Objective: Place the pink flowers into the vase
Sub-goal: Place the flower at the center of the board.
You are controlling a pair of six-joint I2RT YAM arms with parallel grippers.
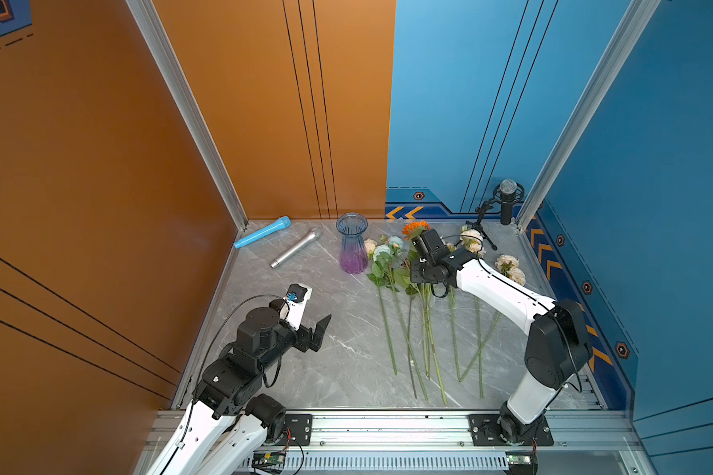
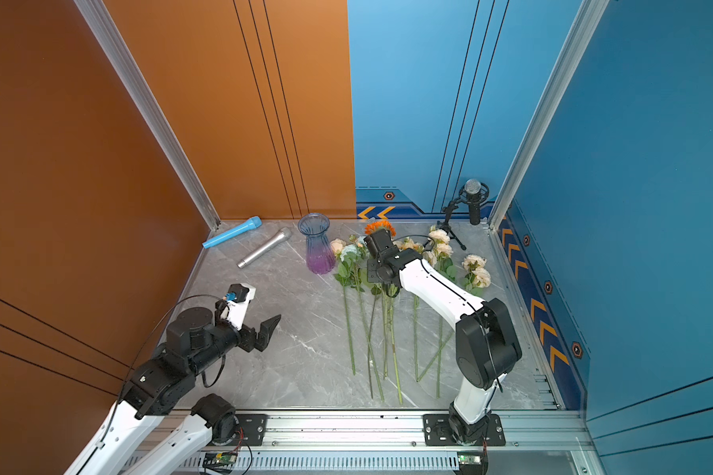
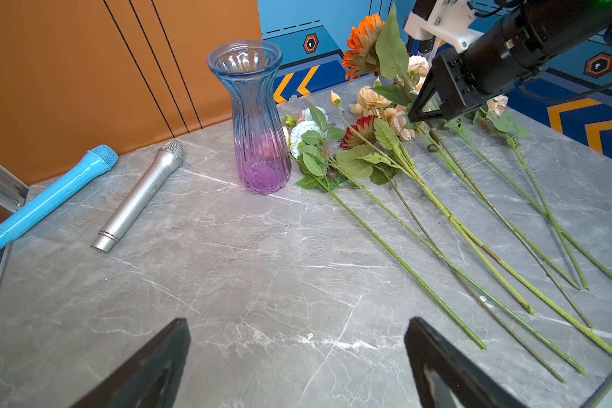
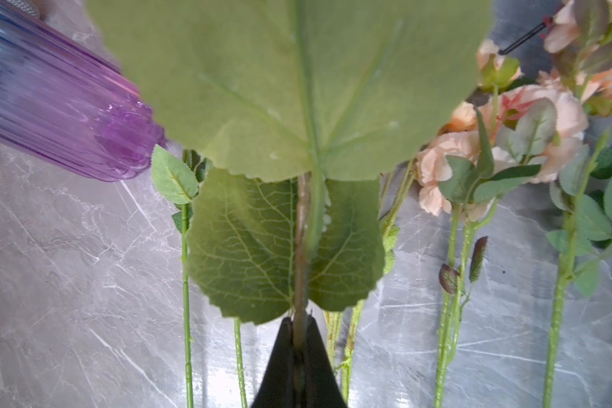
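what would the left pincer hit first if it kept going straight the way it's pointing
Probably the bare tabletop: the open left pincer tilts down at a stretch of marble short of the vase, though depth is unclear.

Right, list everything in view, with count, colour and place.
vase: one, blue-to-purple glass, upright at the back.
pink flowers: three stems, cream-pink, lying on the right.
orange flower: one, big-leaved, lifted.
white and pale blue stem: one, beside the vase.
peach spray: one, among the stems.
red bloom: one, among the stems.
blue microphone: one, back left.
silver microphone: one, beside the blue one.
black microphone: one, on a stand, back right corner.
table: one, grey marble.
left pincer: black, open, empty.
right pincer: black, shut on the orange flower's stem.
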